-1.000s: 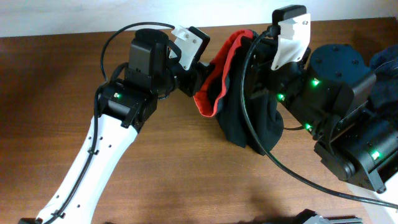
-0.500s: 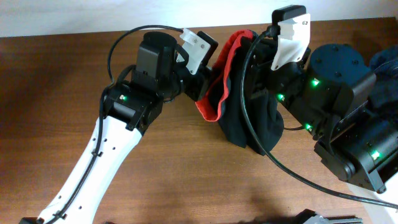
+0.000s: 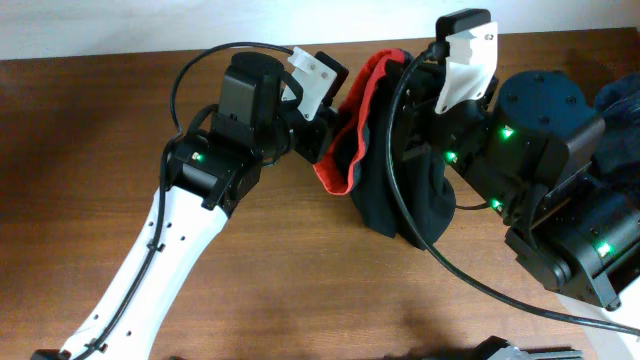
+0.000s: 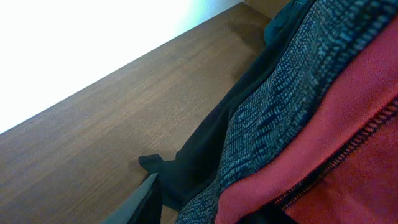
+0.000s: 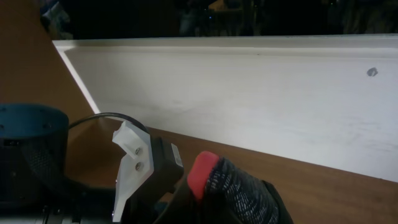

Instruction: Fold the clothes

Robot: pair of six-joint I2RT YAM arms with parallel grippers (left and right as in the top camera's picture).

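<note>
Black pants (image 3: 400,190) hang bunched at the upper centre of the overhead frame, draping down toward the bench (image 3: 100,120). The right gripper (image 3: 418,100) is clamped tight, with the top of the bundle pinched in it. The left gripper (image 3: 328,135) presses into the red edge (image 3: 335,170) from the left side. Its wrist view shows red band and dark blue-grey fabric on the right, and I cannot tell whether it has a grip.
</note>
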